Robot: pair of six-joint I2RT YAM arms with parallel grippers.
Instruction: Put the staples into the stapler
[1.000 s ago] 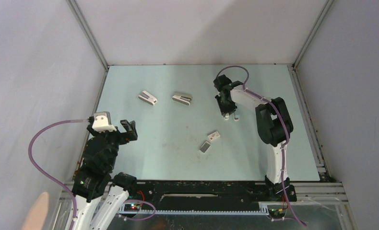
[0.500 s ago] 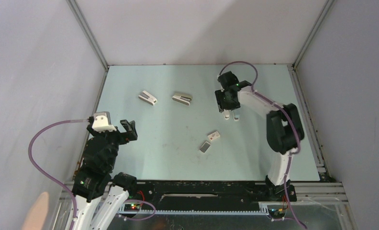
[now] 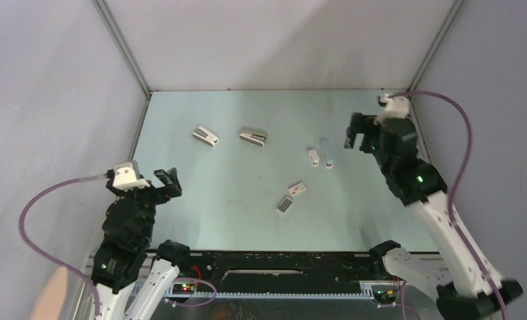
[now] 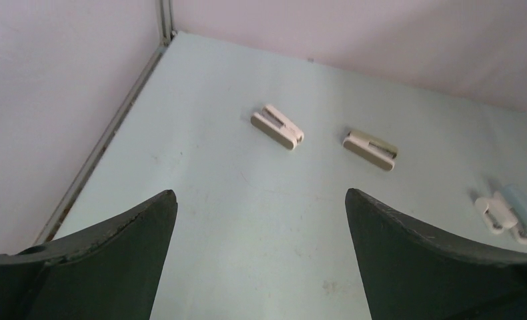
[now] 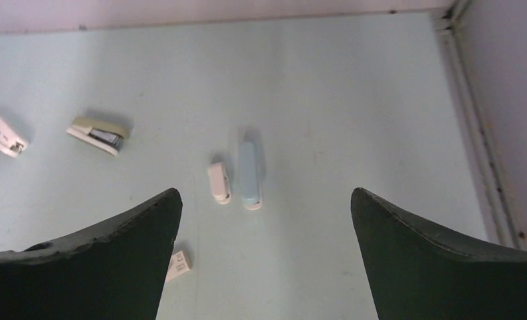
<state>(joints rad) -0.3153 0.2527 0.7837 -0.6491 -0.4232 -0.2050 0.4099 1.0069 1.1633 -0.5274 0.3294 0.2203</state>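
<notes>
The stapler [image 3: 326, 153], slim and pale bluish, lies flat on the table right of centre, with a small white stub [image 3: 313, 157] beside it. In the right wrist view the stapler [image 5: 249, 175] lies ahead of my open right gripper [image 5: 264, 193], which holds nothing. From above, the right gripper [image 3: 362, 141] hangs to the right of the stapler, apart from it. The staples [image 3: 298, 189], a small white box, lie nearer the front with the grey tray [image 3: 285, 204] slid out beside it. My left gripper [image 3: 151, 187] stands open and empty at the left.
A white wedge-shaped stapler [image 3: 206, 136] and a beige one [image 3: 253, 137] lie at the back left of centre. Both also show in the left wrist view, the white stapler [image 4: 277, 125] and the beige stapler [image 4: 370, 148]. Walls and metal rails [image 3: 141, 133] border the table.
My right gripper has opened and swung away to the right and up, leaving the stapler and stub on the table. The left arm has drawn back slightly.
</notes>
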